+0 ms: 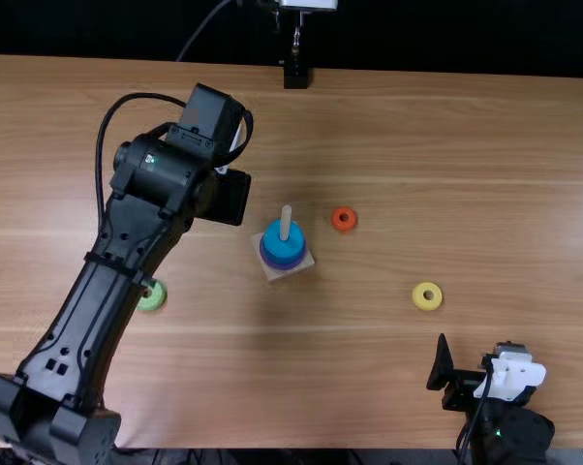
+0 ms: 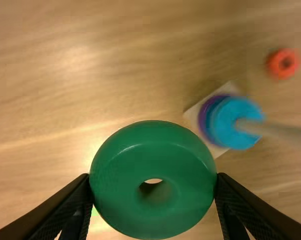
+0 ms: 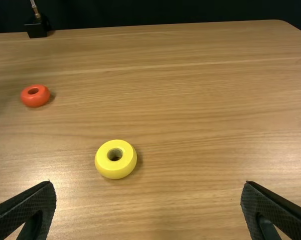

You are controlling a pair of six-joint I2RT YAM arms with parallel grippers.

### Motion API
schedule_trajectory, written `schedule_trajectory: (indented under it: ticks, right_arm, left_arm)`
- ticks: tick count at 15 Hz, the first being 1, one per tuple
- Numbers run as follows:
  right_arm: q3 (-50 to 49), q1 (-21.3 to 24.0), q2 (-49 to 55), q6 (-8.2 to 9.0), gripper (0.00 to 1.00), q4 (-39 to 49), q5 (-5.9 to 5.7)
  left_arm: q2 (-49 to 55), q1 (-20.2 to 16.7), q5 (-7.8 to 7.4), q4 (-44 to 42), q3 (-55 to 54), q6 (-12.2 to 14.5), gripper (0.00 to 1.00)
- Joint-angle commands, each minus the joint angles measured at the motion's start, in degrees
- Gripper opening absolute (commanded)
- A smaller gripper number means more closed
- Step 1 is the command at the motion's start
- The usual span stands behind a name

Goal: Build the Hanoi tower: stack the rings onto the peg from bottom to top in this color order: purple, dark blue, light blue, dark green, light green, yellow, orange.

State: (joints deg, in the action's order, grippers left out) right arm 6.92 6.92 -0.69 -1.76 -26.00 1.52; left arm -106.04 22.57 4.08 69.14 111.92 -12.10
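The left claw point(image 1: 231, 197) grips the dark green ring point(image 2: 153, 150). Just beside it, the peg point(image 1: 286, 223) bears purple point(image 2: 204, 116), dark blue point(image 2: 213, 116) and light blue point(image 2: 230, 137) rings. Then come the orange ring point(image 1: 336, 221), light green ring point(image 1: 153, 299) and yellow ring point(image 1: 420, 300), the last near the right claw point(image 1: 474, 347), spread wide.

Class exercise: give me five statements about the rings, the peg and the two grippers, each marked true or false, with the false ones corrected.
1. The left gripper holds the dark green ring. True.
2. The orange ring is on the peg. False: the orange ring lies on the table.
3. The light blue ring is the topmost on the peg. True.
4. The right gripper grips the yellow ring. False: the right gripper is open, and the yellow ring lies on the table.
5. The light green ring lies on the table. True.
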Motion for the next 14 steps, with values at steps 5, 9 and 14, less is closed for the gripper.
schedule_trajectory:
  ticks: [5,9,14]
  right_arm:
    - [-6.04,0.47,0.69,0.07,1.0,-3.38,0.06]
    - [-6.04,0.47,0.69,0.07,1.0,-3.38,0.06]
    - [-6.04,0.47,0.69,0.07,1.0,-3.38,0.06]
  left_arm:
    - [8.57,2.57,-3.13,-13.98,-14.36,-4.67,0.0]
    - [5.32,6.0,-3.13,-13.88,-10.05,-4.78,0.0]
    - [0.66,9.34,-3.02,-12.51,-4.25,-8.36,0.0]
